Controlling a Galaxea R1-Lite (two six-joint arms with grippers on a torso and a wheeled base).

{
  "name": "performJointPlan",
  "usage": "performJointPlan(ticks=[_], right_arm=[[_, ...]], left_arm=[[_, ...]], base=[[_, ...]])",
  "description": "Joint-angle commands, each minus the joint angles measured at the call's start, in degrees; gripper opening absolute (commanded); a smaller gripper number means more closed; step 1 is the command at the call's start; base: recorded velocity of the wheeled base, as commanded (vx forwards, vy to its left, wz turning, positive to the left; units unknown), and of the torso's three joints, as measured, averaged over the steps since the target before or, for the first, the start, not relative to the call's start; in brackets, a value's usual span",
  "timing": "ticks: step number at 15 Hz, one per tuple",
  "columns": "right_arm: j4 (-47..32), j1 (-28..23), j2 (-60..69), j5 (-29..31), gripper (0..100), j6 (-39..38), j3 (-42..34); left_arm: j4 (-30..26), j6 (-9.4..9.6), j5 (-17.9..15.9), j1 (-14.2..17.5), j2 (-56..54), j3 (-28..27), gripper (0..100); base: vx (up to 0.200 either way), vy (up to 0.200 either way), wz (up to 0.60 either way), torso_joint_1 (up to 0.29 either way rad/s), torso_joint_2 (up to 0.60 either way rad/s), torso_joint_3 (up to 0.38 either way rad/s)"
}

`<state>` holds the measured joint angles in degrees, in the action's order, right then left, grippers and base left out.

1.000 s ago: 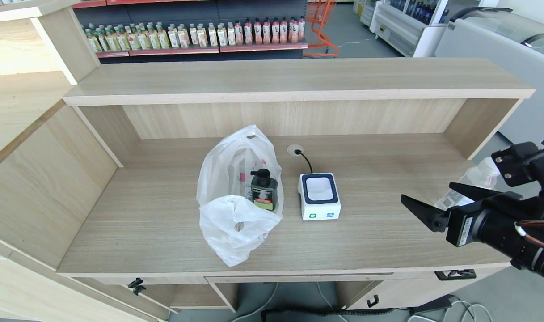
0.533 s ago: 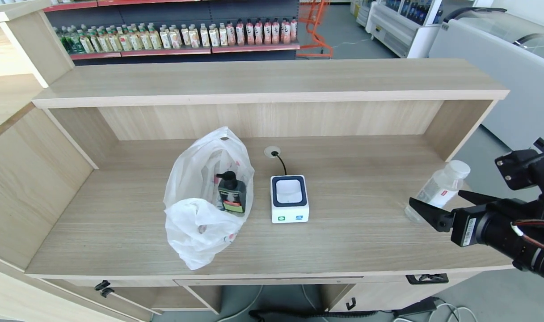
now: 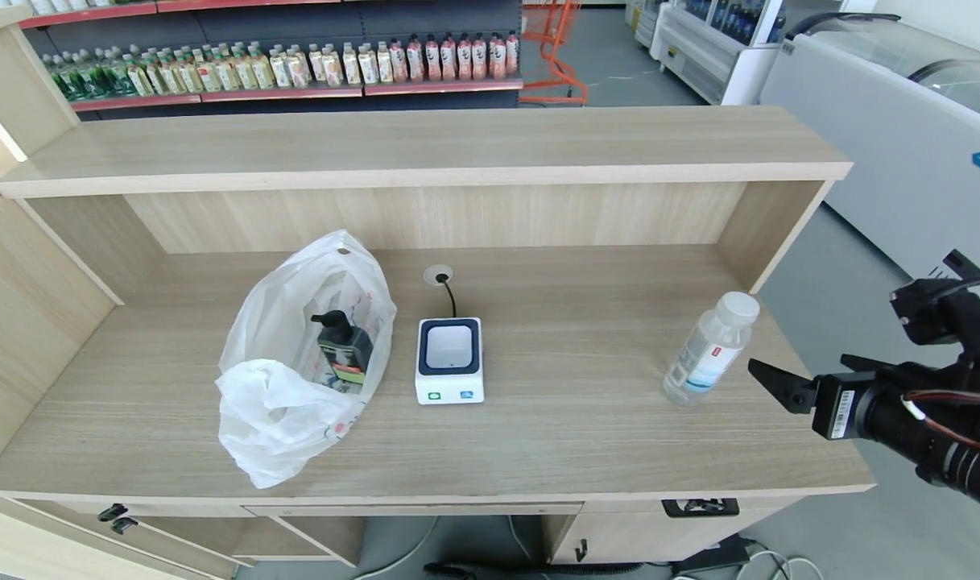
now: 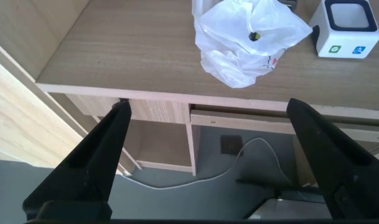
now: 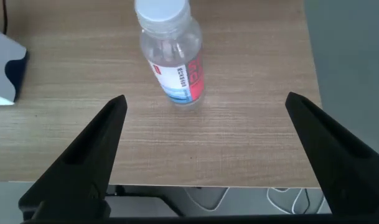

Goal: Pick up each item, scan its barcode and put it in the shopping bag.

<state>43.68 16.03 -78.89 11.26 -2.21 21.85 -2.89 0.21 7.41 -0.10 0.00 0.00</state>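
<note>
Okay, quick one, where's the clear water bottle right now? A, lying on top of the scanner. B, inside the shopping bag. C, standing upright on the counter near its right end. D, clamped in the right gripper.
C: the water bottle stands upright on the counter near its right end, apart from the open right gripper.

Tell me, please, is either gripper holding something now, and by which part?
Nothing is held. The right gripper is open, short of the water bottle and apart from it; the left gripper is open and empty.
</note>
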Motion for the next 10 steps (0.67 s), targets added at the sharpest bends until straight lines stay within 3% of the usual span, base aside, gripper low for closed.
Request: performJointPlan(ticks=[1,7,10], right_arm=[[0.00,-0.39,-2.06,0.95,100,-1.84,0.48],[1.06,-1.00,-6.98,0.86,100,-7.64,1.97],[8.35,-1.70,-14.28,0.78,100,-7.55,3.73]], left_arm=[[-0.01,-0.03,0.06,0.01,0.09,0.00,100],[-0.01,-0.03,0.06,0.01,0.09,0.00,100],[-0.01,-0.03,0.06,0.01,0.09,0.00,100]], base=[[0.000,0.000,0.00,0.000,0.00,0.000],[0.000,0.000,0.00,0.000,0.00,0.000],[0.000,0.000,0.00,0.000,0.00,0.000]])
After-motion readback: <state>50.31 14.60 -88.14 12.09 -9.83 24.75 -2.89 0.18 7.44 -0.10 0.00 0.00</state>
